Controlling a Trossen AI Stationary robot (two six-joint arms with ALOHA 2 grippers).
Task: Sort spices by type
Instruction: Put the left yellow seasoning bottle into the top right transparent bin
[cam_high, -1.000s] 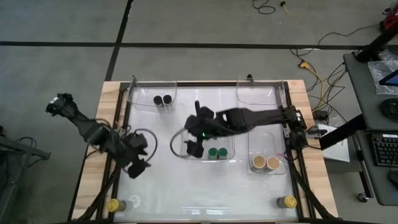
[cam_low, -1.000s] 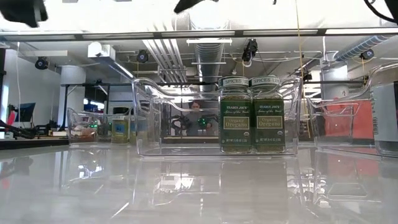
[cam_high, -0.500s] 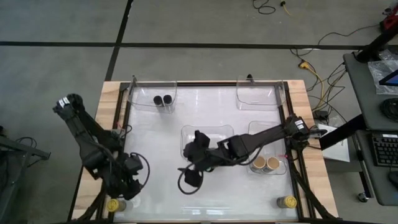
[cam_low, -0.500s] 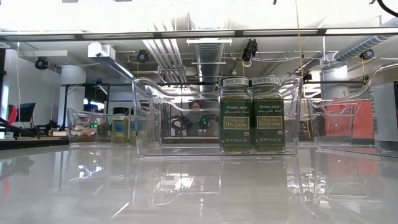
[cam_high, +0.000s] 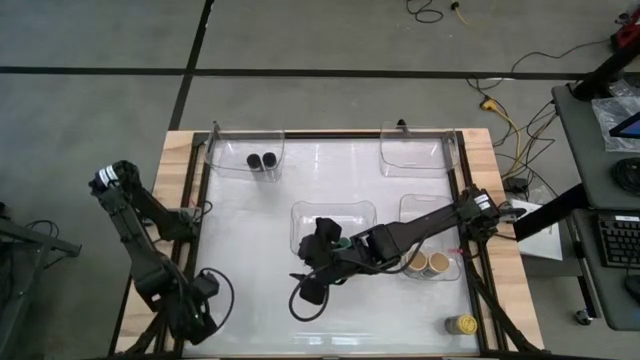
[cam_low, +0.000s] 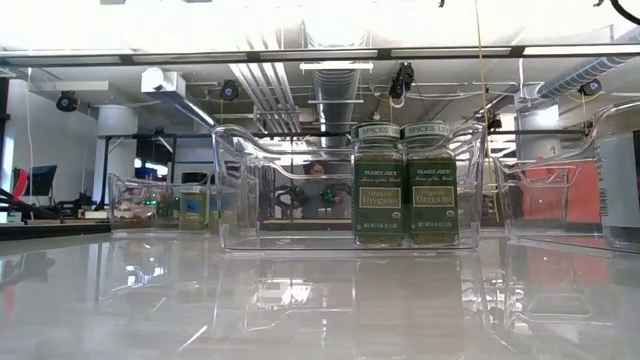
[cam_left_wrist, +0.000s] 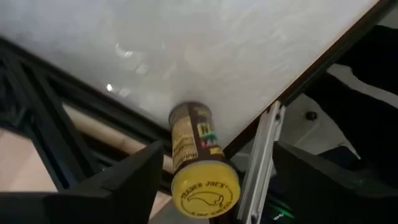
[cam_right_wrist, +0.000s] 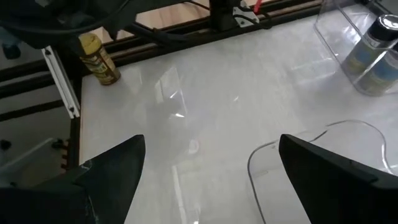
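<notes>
The big shiny white counter (cam_high: 260, 230) holds four clear plastic trays. The middle tray (cam_high: 330, 205) has the two green-lidded spice jars (cam_low: 405, 185) in it.

The left arm reaches down to the near left corner of the counter. Its end effector (cam_high: 195, 322) hangs right over a small round spice jar with a yellow lid (cam_left_wrist: 204, 185). The jar stands up straight, so its long way runs up and down. The two dark fingers (cam_left_wrist: 124, 180) are still above it, spread apart and not squeezing yet. I think they need to go lower and then close to grab it.

The right end effector (cam_high: 310, 288) is spread wide and holds nothing. It is out in the middle, well apart from that jar, so the left arm is the near one.

The other yellow-lidded jar (cam_high: 461, 324) waits at the near right corner.
</notes>
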